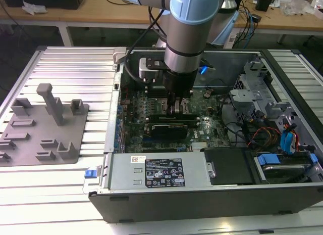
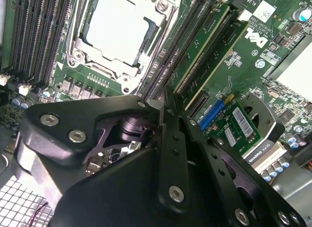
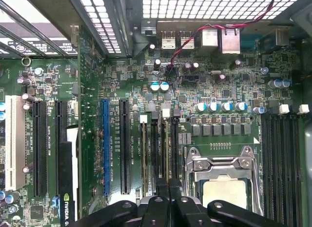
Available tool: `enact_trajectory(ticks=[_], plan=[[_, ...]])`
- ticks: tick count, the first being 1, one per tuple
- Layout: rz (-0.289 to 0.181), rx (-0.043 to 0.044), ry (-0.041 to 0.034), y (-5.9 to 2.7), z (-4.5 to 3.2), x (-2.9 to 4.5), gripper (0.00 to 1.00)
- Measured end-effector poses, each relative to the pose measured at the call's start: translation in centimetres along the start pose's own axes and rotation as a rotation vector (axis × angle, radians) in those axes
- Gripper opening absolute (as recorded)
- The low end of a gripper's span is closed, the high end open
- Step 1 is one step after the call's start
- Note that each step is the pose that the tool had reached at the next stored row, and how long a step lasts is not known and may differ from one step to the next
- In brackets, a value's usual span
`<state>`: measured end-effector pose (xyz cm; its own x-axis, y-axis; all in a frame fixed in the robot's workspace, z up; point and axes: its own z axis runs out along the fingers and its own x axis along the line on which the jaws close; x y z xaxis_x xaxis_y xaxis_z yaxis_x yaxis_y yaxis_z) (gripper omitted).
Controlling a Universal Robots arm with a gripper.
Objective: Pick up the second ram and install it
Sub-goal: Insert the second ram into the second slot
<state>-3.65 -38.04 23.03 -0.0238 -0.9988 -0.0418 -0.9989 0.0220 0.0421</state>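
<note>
In the exterior view my gripper (image 1: 176,107) reaches straight down into the open computer case (image 1: 202,194), onto the motherboard's memory slots. In both wrist views its black fingers (image 2: 168,139) are shut together. Their tips sit at the top edge of the second ram (image 2: 204,41), a green stick standing on edge in a slot (image 3: 165,149). Nothing shows between the fingers. Another green stick (image 2: 222,61) stands in a slot alongside it.
The silver processor socket (image 3: 222,188) lies right beside the slots. A black graphics card (image 1: 171,128) sits just in front of the gripper. A drive cage and cables (image 1: 252,98) crowd the exterior view's right. A grey fixture tray (image 1: 40,126) rests outside the case at the left.
</note>
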Motion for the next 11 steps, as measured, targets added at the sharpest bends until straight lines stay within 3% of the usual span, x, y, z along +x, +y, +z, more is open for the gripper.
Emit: enact_trajectory(ticks=[11], plan=[[0.0,0.0,-0.0001,-0.01,0.41,0.02,0.09]])
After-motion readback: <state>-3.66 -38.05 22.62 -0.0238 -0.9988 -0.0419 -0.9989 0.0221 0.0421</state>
